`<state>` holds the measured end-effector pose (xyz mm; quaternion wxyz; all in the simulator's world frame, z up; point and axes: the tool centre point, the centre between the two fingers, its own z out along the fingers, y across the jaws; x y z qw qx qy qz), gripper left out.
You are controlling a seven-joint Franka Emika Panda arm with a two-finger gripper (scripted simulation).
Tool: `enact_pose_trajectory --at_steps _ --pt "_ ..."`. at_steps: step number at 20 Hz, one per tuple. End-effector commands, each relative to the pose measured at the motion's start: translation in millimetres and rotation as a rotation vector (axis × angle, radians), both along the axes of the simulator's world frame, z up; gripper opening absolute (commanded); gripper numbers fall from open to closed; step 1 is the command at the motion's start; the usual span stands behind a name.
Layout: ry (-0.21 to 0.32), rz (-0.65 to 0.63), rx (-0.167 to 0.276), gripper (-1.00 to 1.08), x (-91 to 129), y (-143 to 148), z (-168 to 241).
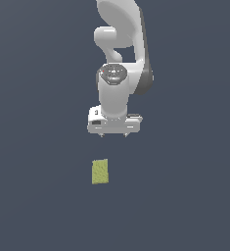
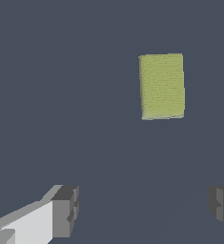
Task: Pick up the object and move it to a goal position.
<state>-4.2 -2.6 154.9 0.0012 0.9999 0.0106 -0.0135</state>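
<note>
one yellow-green block (image 1: 100,171), one robot arm (image 1: 120,59), one pincer (image 1: 114,134)

A flat, dark slate-blue surface (image 1: 38,206) fills both views, with no edge or marking showing. One thing lies on it: a small yellow-green block (image 1: 100,171), lying flat, at about six o'clock from the exterior view's centre, toward two o'clock in the wrist view.

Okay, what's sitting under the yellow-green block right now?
The yellow-green block lies on the plain dark grey surface, apart from the open gripper. Only that surface shows around it. The patch beneath the block is covered, so nothing there can be checked.
</note>
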Motion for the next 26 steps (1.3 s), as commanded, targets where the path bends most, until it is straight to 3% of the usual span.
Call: enact_pose_trajectory --at_steps 1,18,26 --pt "0.0 0.0 0.0 1.0 0.0 0.0 0.0" --pt "-0.03 0.006 -0.013 1.0 11.0 8.6 15.1" --pt "-0.029 0.018 -0.011 1.0 30.6 -2.1 -0.3"
